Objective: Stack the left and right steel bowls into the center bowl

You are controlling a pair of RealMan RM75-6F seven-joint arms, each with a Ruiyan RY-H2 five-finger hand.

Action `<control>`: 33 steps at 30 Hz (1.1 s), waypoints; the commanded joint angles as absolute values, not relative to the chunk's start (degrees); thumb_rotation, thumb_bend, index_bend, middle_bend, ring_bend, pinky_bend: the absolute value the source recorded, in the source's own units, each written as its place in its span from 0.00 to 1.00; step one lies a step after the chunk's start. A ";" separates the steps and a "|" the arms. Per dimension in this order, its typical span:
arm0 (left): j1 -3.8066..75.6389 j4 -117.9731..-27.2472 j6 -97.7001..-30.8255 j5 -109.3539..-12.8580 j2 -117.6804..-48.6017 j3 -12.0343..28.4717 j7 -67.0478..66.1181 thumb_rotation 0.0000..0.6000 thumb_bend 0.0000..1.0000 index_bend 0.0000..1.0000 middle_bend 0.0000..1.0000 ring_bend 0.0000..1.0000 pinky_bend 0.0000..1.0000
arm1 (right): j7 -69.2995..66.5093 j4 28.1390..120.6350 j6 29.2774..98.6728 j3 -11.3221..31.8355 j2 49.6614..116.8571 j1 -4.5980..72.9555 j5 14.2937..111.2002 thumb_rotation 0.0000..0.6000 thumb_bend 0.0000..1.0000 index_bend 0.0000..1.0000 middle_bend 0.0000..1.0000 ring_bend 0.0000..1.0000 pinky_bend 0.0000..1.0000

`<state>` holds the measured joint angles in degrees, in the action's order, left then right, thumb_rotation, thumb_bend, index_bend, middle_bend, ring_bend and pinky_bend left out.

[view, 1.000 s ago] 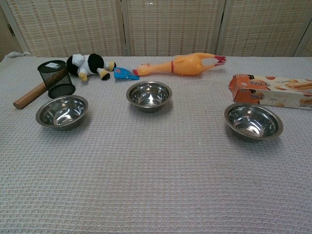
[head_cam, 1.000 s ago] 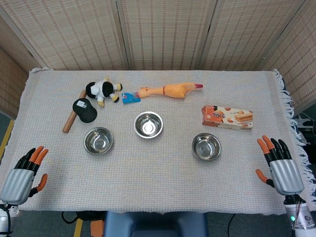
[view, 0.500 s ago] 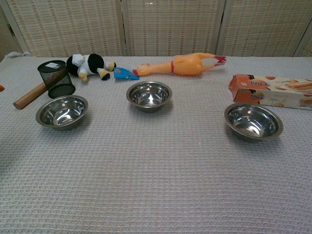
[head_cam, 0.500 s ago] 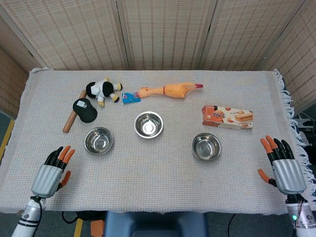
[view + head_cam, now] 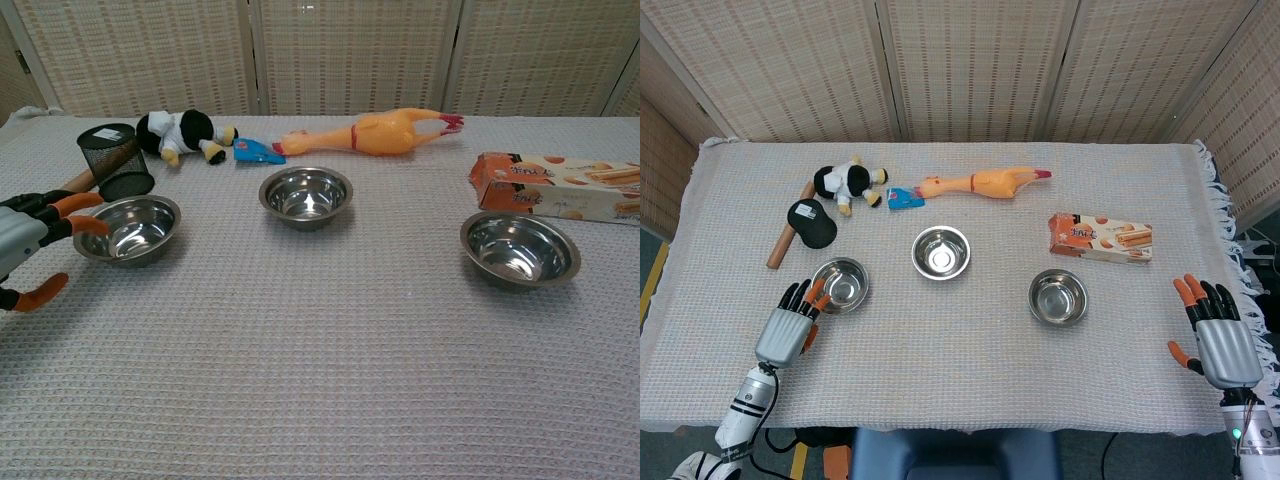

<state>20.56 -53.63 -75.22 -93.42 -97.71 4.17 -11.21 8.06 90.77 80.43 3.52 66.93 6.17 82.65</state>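
Left hand (image 5: 785, 328), fingers spread and empty, has moved in beside the left bowl (image 5: 840, 284), so its pickup looks imminent

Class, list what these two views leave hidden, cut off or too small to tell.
- Right hand: outside the chest view; the head view shows only its back, palm hidden.
- Left hand: cut by the chest view's left edge; whether its fingertips touch the left bowl is unclear.
- Biscuit box: right end cut off in the chest view; print too small.
- Wooden stick: partly hidden by the mesh cup.
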 commanded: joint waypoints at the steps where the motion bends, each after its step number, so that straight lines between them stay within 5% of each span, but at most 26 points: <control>1: 22.28 -49.90 -74.75 -93.40 -100.49 4.09 -10.10 1.00 0.48 0.23 0.00 0.00 0.11 | 8.38 90.87 79.89 3.62 66.98 6.38 82.14 1.00 0.15 0.00 0.00 0.00 0.00; 18: 27.18 -33.87 -78.14 -93.69 -109.15 4.27 -6.51 1.00 0.49 0.64 0.06 0.00 0.11 | 9.22 92.10 77.20 3.62 66.09 6.89 79.28 1.00 0.15 0.00 0.00 0.00 0.00; 33: 31.58 -30.71 -87.82 -92.73 -110.90 7.49 -5.11 1.00 0.49 0.71 0.11 0.00 0.12 | 9.34 93.76 76.36 3.35 64.89 6.95 78.33 1.00 0.15 0.00 0.00 0.00 0.00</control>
<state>30.79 -30.05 -87.53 -92.98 -111.15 6.91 -4.87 9.36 93.74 76.33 3.34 64.91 6.97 78.36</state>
